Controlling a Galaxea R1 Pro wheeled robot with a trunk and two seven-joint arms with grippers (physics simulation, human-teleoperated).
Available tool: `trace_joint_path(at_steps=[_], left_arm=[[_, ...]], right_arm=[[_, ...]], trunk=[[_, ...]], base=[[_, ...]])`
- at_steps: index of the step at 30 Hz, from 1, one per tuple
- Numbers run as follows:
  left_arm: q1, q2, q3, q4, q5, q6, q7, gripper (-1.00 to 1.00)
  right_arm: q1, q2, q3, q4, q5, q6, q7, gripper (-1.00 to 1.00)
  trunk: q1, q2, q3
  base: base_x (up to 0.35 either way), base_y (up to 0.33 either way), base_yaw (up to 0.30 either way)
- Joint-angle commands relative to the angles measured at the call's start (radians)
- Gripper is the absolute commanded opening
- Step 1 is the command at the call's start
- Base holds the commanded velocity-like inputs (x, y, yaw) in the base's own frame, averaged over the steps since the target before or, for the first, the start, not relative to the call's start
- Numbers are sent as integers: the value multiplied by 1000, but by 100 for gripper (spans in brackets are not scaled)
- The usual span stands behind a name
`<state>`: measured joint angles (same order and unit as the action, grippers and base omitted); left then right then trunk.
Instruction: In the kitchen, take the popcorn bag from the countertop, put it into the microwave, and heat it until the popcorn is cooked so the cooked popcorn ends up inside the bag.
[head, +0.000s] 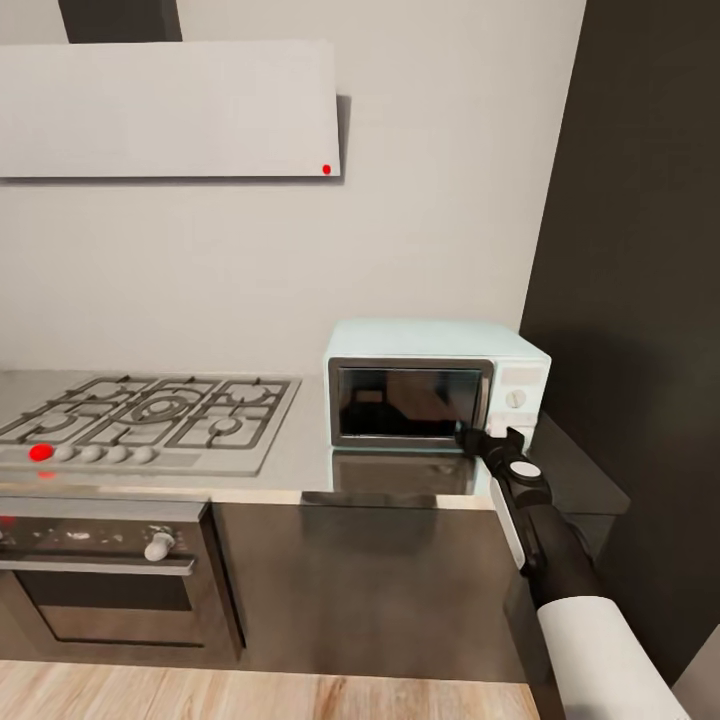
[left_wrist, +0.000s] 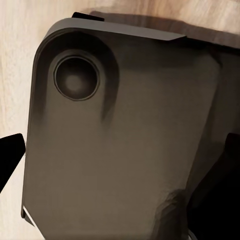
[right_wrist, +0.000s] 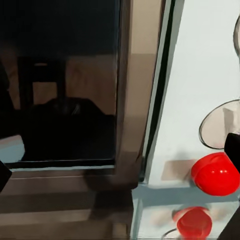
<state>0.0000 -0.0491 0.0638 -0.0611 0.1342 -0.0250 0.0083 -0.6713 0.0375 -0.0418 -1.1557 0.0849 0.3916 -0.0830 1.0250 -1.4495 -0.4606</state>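
Observation:
The pale mint-blue microwave (head: 430, 385) stands on the grey countertop (head: 300, 470) against the wall, its dark glass door shut. My right gripper (head: 490, 440) hovers open at the door's lower right corner, by the control panel. In the right wrist view the glass door (right_wrist: 60, 85), its grey frame (right_wrist: 135, 100), a knob (right_wrist: 220, 125) and a round red dot (right_wrist: 216, 173) are close ahead, with nothing between the fingers. My left gripper (left_wrist: 120, 165) is open over a dark grey part of the robot's body (left_wrist: 120, 125). The popcorn bag and the popcorn are out of view.
A gas hob (head: 150, 415) with a red-lit knob sits left of the microwave, over a built-in oven (head: 100, 570). A grey extractor hood (head: 165, 110) hangs above. A tall dark cabinet (head: 640, 300) rises right of the microwave. Wood floor (head: 200, 695) lies below.

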Motion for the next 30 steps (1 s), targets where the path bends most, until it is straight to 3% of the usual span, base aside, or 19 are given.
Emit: trace_joint_path(at_steps=[1,30], left_arm=[[0,0,5,-1,4,-1,1,100],[0,-1,4,0,3,-3,-1,100]], right_arm=[[-1,2,-1,7,10,6,1,100],[-1,-6,-3,24,12,4,0,100]], trunk=[[0,-1,-1],[0,-1,-1]], base=[[76,0,0],[48,-10,0]])
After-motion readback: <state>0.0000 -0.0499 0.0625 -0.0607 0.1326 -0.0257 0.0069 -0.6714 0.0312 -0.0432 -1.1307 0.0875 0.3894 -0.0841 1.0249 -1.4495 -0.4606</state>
